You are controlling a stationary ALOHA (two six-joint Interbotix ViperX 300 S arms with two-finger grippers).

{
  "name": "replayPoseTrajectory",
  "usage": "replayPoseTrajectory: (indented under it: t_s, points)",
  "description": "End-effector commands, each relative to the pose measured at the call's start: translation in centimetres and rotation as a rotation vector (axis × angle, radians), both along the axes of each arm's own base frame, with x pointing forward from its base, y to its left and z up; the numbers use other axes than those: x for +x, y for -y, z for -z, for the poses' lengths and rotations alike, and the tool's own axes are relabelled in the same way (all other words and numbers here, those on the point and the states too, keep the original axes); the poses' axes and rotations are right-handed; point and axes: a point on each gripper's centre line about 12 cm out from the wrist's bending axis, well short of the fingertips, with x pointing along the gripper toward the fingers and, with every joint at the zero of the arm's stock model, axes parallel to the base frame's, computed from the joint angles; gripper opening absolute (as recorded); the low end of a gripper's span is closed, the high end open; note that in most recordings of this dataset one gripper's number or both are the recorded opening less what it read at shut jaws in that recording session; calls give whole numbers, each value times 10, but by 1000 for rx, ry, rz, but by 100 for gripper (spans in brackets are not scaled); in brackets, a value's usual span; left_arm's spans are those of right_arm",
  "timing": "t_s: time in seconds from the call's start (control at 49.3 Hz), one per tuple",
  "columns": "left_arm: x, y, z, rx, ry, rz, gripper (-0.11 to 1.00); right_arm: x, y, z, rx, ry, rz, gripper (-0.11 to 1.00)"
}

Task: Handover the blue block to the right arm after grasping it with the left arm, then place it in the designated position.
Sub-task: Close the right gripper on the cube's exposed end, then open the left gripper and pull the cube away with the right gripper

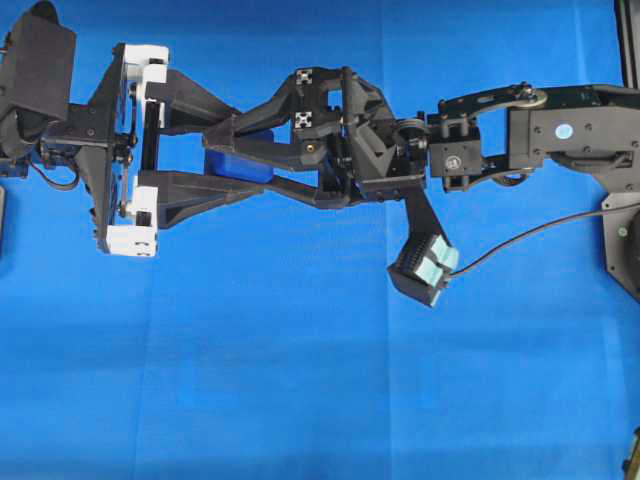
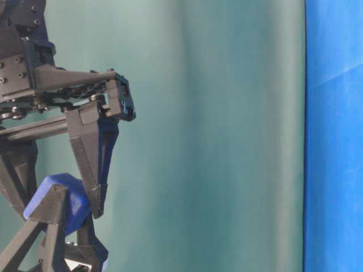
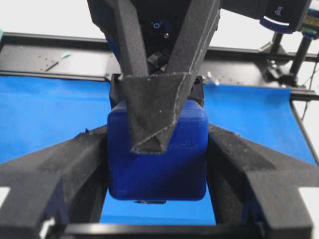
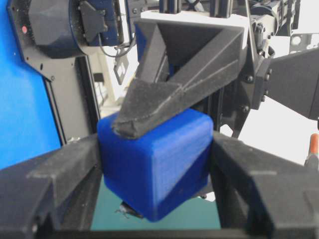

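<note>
The blue block (image 1: 240,160) hangs in the air over the blue cloth (image 1: 300,390), gripped from two sides at once. My left gripper (image 3: 158,167) is shut on it, with a finger pressed flat against each side of the block (image 3: 159,172). My right gripper (image 4: 155,174) is shut on the same block (image 4: 154,167), turned a quarter turn to the left one. One right finger (image 3: 154,114) lies across the block's top in the left wrist view. One left finger (image 4: 164,99) lies across it in the right wrist view. At table level the block (image 2: 62,195) shows between black fingers.
The right arm's wrist camera (image 1: 425,265) and its cable (image 1: 540,235) hang below the joined grippers. A black frame rail (image 3: 50,55) runs along the cloth's far edge. A teal backdrop (image 2: 215,136) fills the table-level view.
</note>
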Motion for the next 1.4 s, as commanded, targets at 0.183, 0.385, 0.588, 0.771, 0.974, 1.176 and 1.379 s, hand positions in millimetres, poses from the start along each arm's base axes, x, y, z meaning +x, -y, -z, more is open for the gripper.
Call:
replayPoseTrajectory:
  t_s: [0.183, 0.385, 0.588, 0.771, 0.974, 1.176, 1.379]
  points:
    - [-6, 0, -16, -8, 49, 2, 49, -3, 1, -18, 6, 42, 4, 55]
    - [-7, 0, -16, -8, 54, 1, 86, -4, 1, -19, 8, 43, 4, 55]
    - [-7, 0, -16, -8, 54, 1, 93, -4, 1, -19, 9, 43, 4, 55]
    - [-8, 0, -16, -10, 54, 1, 93, -4, 1, -19, 9, 46, 3, 55]
    - [-16, 0, -17, -10, 58, 1, 93, -16, 1, -24, 16, 51, 9, 55]
    - [-33, 1, -18, -10, 77, 3, 93, -44, 1, -27, 53, 52, 27, 55]
    - [-42, 0, -19, -10, 83, 1, 93, -75, 0, -28, 101, 54, 40, 55]
